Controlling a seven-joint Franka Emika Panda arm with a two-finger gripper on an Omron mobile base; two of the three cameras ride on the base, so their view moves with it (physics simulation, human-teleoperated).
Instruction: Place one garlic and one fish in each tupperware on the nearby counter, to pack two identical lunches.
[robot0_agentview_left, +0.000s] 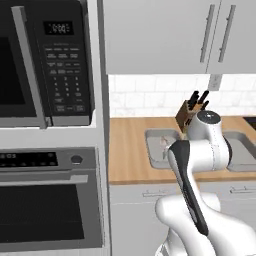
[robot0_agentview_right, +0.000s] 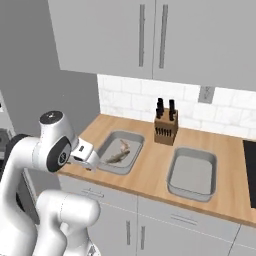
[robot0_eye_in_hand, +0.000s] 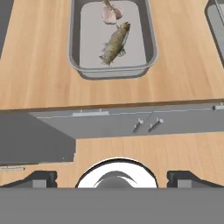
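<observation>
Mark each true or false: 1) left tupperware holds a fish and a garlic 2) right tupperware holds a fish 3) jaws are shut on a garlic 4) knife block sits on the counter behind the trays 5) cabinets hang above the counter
1) The left tupperware holds a fish and a garlic: true.
2) The right tupperware holds a fish: false. Its floor is bare in the right base view.
3) The gripper jaws are shut on a garlic: false. They stand open with nothing between them, out in front of the counter edge.
4) The knife block sits on the counter behind the trays: true, by the tiled wall.
5) Cabinets hang above the counter: true.
</observation>
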